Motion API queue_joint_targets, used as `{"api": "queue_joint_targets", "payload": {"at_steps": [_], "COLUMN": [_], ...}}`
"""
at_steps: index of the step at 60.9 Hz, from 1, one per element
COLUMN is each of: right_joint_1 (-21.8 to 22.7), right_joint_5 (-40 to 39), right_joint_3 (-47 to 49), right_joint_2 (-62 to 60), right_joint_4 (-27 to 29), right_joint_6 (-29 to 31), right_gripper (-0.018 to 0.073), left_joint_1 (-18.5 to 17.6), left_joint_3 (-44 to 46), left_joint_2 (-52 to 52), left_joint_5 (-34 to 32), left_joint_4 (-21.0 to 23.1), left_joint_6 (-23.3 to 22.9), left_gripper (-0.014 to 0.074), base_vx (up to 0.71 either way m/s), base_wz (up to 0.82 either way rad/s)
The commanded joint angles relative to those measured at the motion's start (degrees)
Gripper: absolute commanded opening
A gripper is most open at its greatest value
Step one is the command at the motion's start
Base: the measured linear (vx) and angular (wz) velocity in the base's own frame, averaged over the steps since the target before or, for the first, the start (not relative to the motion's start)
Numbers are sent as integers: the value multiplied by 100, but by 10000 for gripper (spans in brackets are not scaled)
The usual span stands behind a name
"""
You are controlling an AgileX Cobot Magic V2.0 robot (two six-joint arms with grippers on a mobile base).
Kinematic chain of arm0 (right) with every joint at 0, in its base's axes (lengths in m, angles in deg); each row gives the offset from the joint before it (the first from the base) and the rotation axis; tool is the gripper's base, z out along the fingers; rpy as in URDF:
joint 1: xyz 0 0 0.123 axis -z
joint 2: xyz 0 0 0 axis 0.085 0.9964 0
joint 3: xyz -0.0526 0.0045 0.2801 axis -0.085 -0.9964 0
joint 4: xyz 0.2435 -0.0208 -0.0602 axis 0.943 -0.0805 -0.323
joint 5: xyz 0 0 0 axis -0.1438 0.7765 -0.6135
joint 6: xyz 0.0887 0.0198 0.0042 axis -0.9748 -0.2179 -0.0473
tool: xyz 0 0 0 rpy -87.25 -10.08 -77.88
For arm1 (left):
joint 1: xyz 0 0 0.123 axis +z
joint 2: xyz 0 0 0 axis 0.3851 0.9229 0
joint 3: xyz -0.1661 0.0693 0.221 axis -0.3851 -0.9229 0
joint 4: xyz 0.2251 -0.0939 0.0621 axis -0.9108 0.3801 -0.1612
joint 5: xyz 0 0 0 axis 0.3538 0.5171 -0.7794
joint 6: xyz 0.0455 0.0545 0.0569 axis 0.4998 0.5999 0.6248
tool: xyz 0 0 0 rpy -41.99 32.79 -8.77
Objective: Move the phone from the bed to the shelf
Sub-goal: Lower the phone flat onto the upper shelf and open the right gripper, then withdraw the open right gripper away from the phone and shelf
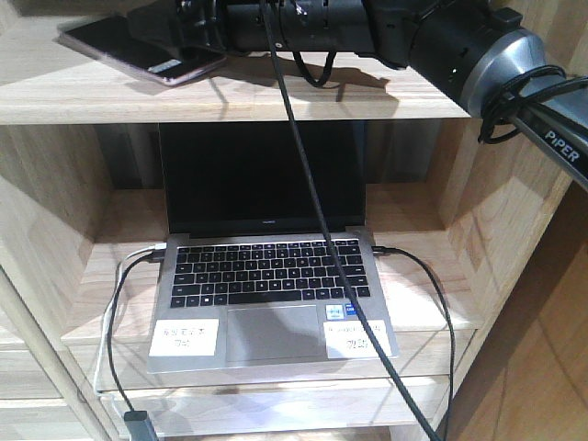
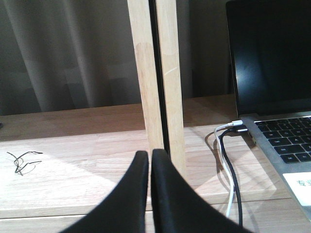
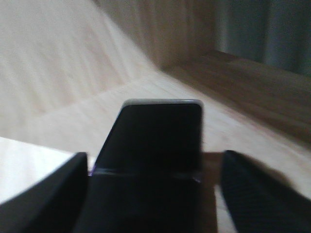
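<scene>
The phone (image 1: 138, 50), flat and glossy black with a pinkish edge, lies on the top board of the pale wood shelf (image 1: 276, 96) at the upper left. My right arm (image 1: 441, 41) reaches across that board to it. In the right wrist view the phone (image 3: 155, 141) sits between the spread fingers of my right gripper (image 3: 154, 158), which is open, with a gap on the right side. My left gripper (image 2: 149, 154) is shut on nothing, low over a shelf board (image 2: 73, 160). The bed is out of view.
An open grey laptop (image 1: 276, 276) stands in the compartment below, with black and white cables (image 1: 115, 303) hanging from its sides. Two wooden uprights (image 2: 158, 73) rise just beyond my left gripper, with the laptop (image 2: 272, 58) to their right. A grey curtain (image 2: 73, 48) hangs behind.
</scene>
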Motion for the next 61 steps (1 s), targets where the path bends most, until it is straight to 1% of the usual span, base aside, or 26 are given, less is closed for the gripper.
{"api": "queue_joint_targets", "payload": {"at_steps": [1,15,21,28,33,38,42,46,49,54,61], "right_joint_1": [21,21,21,21,21,21,21,21,21,21,21], "right_joint_5": [-299,-281,-223,-139,-35,63,146,104,-5,-348,-936], "right_joint_3": [196,196,196,196,196,196,153,-49,-321,-970,-2008], "right_joint_2": [-391,-588,-702,-863,-998,-1118,-1225,-1380,-1537,-1892,-2546], "right_joint_4": [-55,-308,-362,-434,-536,-714,-914,-989,-1043,-1096,-1007], "right_joint_6": [-38,-203,-203,-203,-342,-620,-825,-850,-830,-760,-335], "right_gripper": [580,564,540,483,418,310,190,85,-17,-12,-9], "left_joint_1": [6,6,6,6,6,6,6,6,6,6,6], "left_joint_3": [122,122,122,122,122,122,122,122,122,122,122], "left_joint_2": [-77,-77,-77,-77,-77,-77,-77,-77,-77,-77,-77], "left_joint_5": [-415,-415,-415,-415,-415,-415,-415,-415,-415,-415,-415], "left_joint_4": [52,52,52,52,52,52,52,52,52,52,52], "left_joint_6": [-33,-33,-33,-33,-33,-33,-33,-33,-33,-33,-33], "left_gripper": [1,1,1,1,1,1,1,1,1,1,1], "base_vx": [0,0,0,0,0,0,0,0,0,0,0], "base_wz": [0,0,0,0,0,0,0,0,0,0,0]}}
